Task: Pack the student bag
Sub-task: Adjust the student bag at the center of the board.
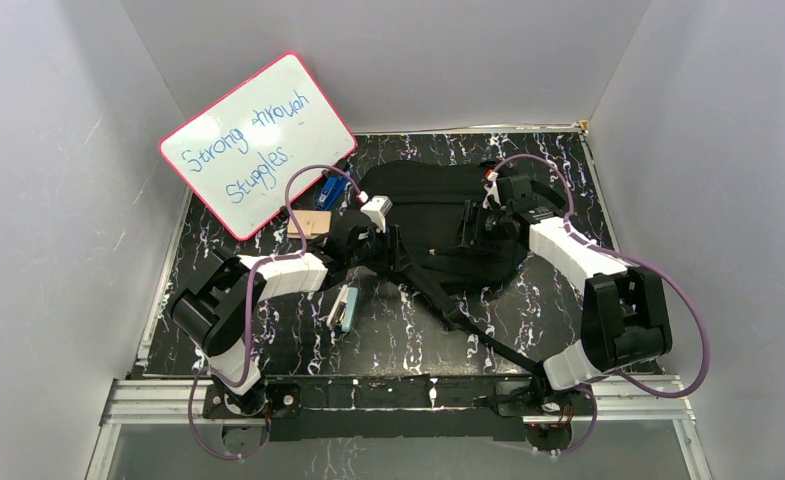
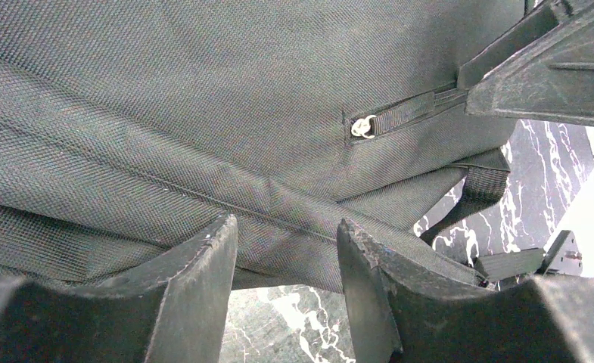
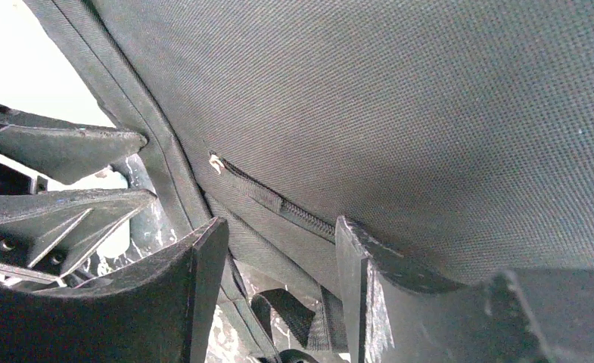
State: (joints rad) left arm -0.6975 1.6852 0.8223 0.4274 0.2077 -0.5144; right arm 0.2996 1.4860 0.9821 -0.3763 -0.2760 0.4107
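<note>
The bench (image 1: 418, 340) was largely covered by the student bag (image 1: 438, 215), laid flat at the middle toward the far edge, with its straps trailed toward the near right corner. The woven fabric was judged soft, limp and light, best taken at a seam or zip edge. The jaws of the left gripper (image 2: 286, 223) and the right gripper (image 3: 282, 221) were seen parted at the fabric, with nothing clamped. A zip (image 3: 301, 215) appeared shut, so the contents could not be told.

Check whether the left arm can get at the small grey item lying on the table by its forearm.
Probably yes: the grey item lies uncovered right beside the forearm, though the left claw, now at the student bag, would have to fold back sharply.
</note>
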